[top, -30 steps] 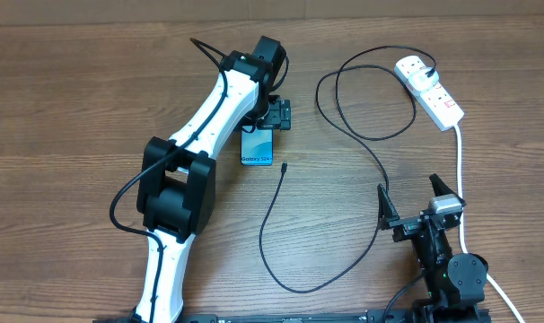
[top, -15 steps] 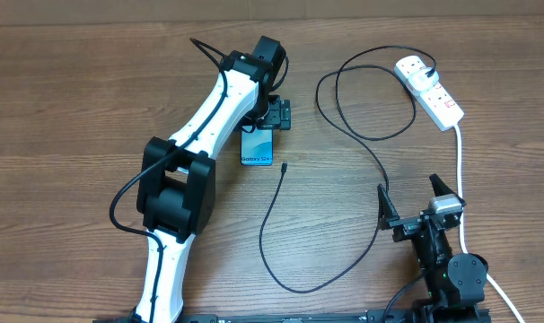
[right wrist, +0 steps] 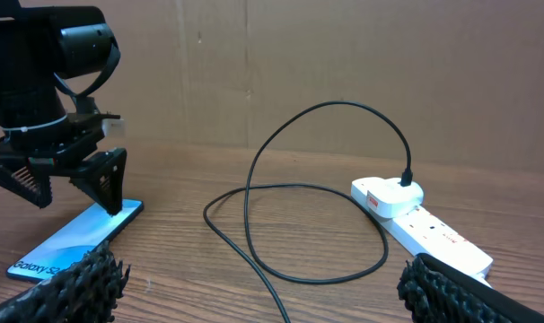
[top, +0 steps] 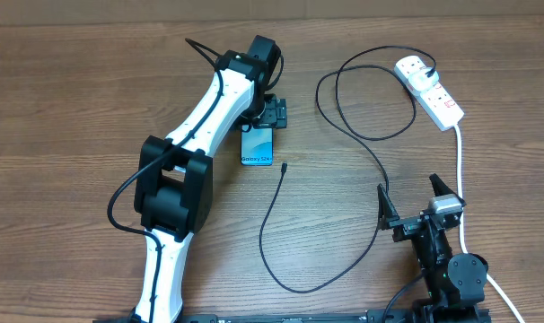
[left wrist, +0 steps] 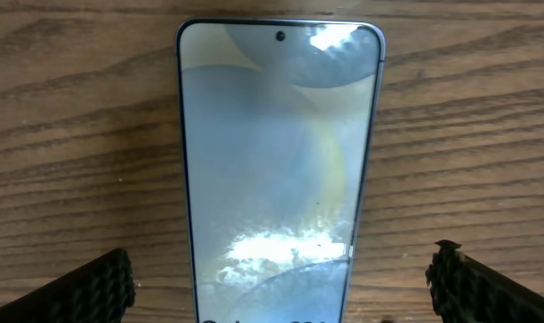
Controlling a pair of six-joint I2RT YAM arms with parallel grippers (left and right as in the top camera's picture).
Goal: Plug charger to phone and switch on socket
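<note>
Flanking phone: open left end effector

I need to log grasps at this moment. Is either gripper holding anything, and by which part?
Nothing is held. The left gripper is open over the phone, its fingers either side, not touching. The right gripper is open and empty.

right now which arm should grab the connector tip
Left. Its open gripper hangs over the phone, and the tip lies just beside it. The right gripper sits far off, across the table.
</note>
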